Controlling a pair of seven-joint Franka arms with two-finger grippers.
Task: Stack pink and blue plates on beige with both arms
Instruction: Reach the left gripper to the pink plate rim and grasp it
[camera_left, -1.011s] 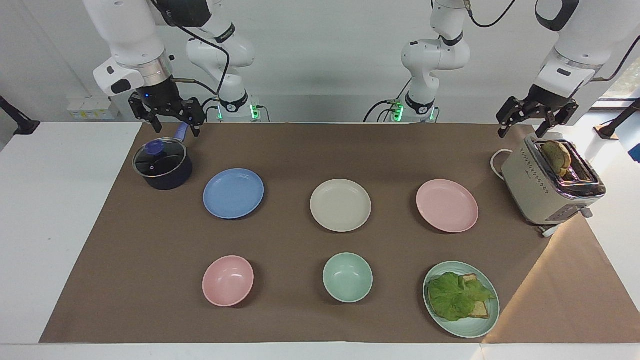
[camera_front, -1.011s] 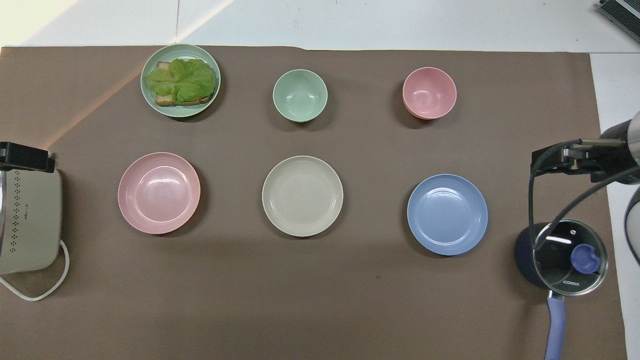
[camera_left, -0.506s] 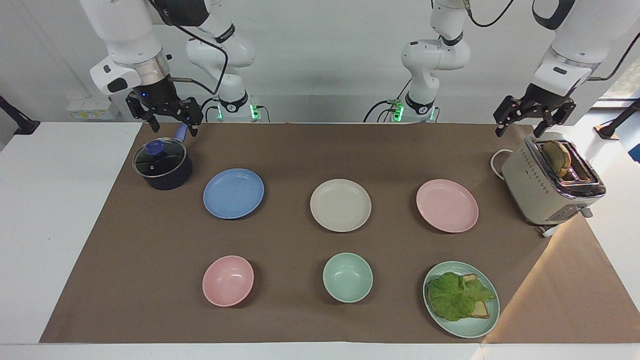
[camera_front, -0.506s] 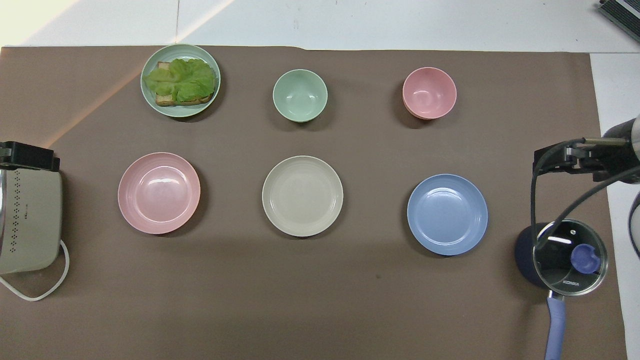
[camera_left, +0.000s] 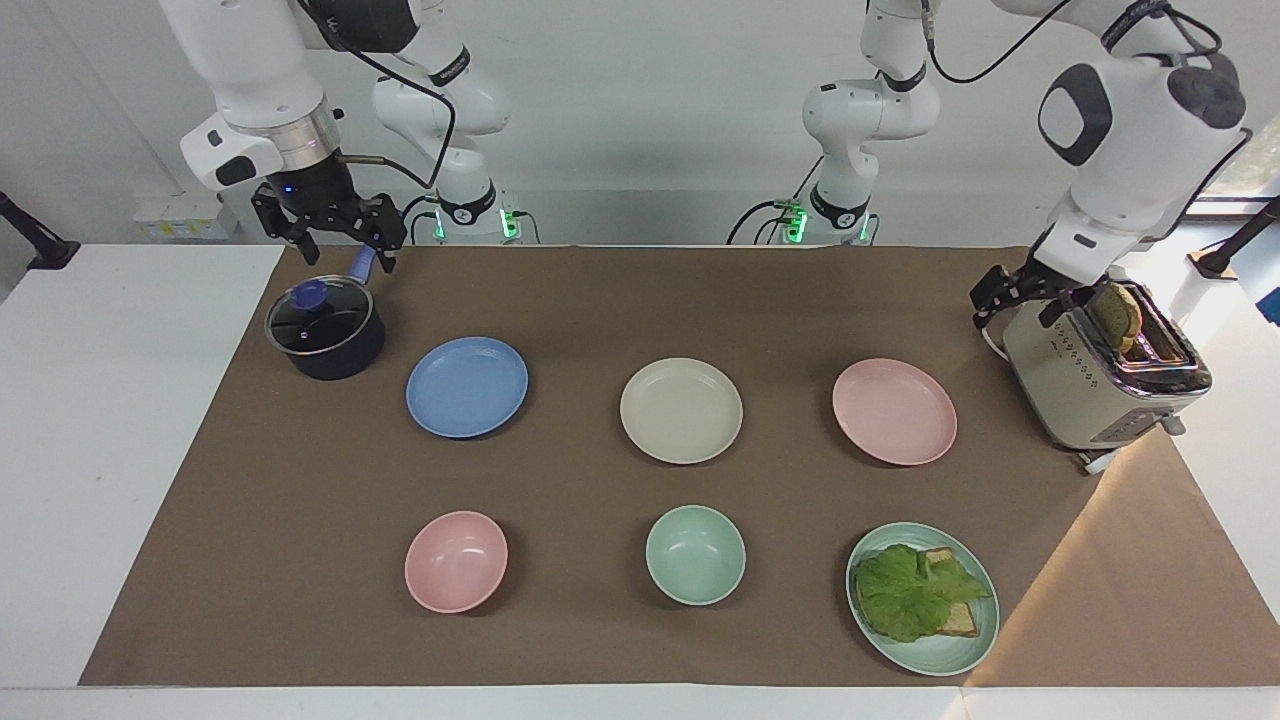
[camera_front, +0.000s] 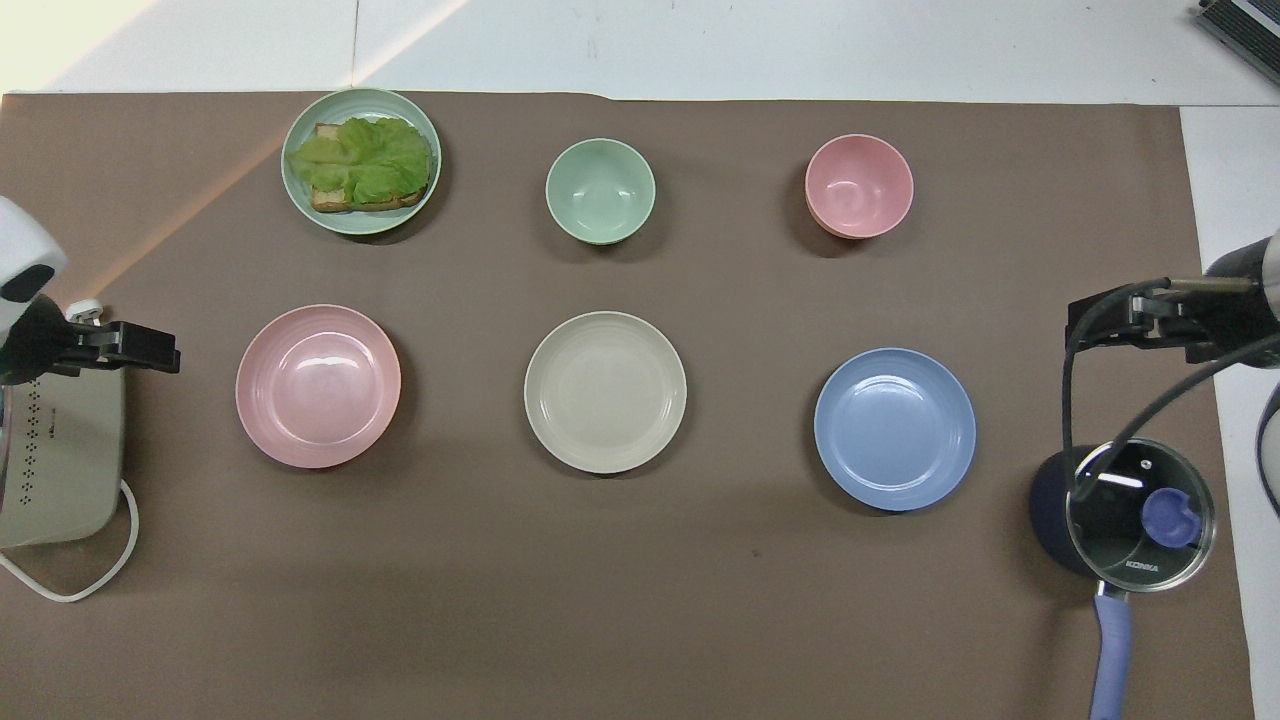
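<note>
Three plates lie in a row across the brown mat: the blue plate (camera_left: 467, 387) (camera_front: 895, 429) toward the right arm's end, the beige plate (camera_left: 681, 410) (camera_front: 605, 391) in the middle, and the pink plate (camera_left: 894, 411) (camera_front: 318, 386) toward the left arm's end. All three are bare and apart from each other. My right gripper (camera_left: 335, 248) (camera_front: 1085, 325) hangs open high up near the pot, holding nothing. My left gripper (camera_left: 1010, 312) (camera_front: 160, 352) is open and high beside the toaster, off to the side of the pink plate and not touching it.
A dark pot with a glass lid (camera_left: 325, 330) (camera_front: 1120, 510) stands beside the blue plate. A toaster (camera_left: 1100, 375) (camera_front: 55, 450) with bread in it stands beside the pink plate. Farther from the robots sit a pink bowl (camera_left: 456, 560), a green bowl (camera_left: 695, 554) and a green plate (camera_left: 930, 662) with lettuce and bread.
The left arm has swung down, and its gripper has dropped beside the toaster, closer to the pink plate. The right gripper has barely moved. No plate has shifted.
</note>
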